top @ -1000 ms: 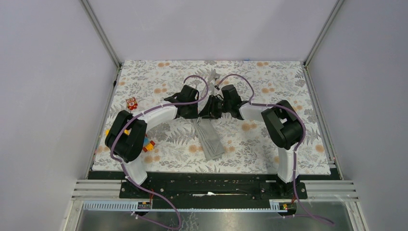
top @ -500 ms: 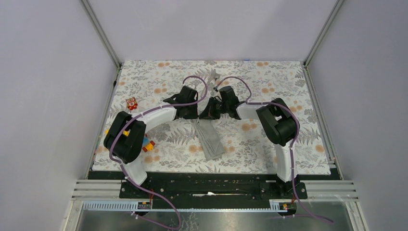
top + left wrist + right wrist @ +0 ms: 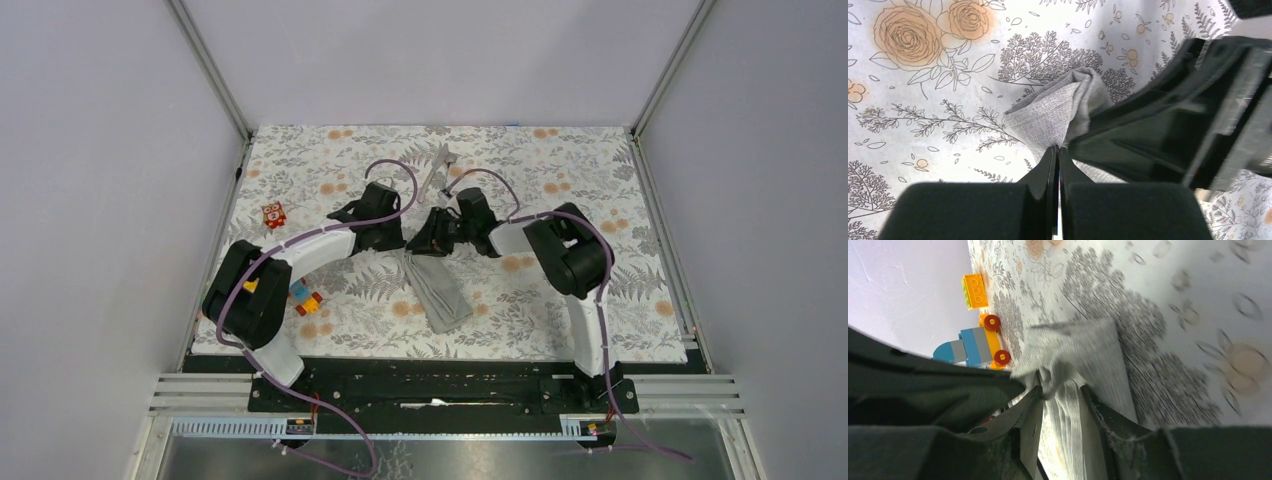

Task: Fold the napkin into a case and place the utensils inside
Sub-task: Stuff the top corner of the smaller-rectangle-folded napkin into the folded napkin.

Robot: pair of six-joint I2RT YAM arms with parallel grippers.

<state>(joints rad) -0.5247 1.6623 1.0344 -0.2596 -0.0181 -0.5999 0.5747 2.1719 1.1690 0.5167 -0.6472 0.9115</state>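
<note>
The grey napkin lies folded into a narrow strip, the case, at the table's middle. Its far end is raised into a small tent. My left gripper is shut, its tips pinching that end's edge; in the top view it reaches in from the left. My right gripper meets it from the right. It is open, with bunched cloth at its fingertips. The silver utensils lie behind both grippers on the tablecloth, untouched.
Floral tablecloth covers the table. A red-and-white toy block sits at the left. Colourful blocks lie beside the left arm; in the right wrist view they are an orange brick and a small toy car. Walls enclose three sides.
The left arm's elbow has swung out to the left and the right arm has leaned left. Both grippers stay at the napkin's far end, and the strip itself has shifted slightly.
</note>
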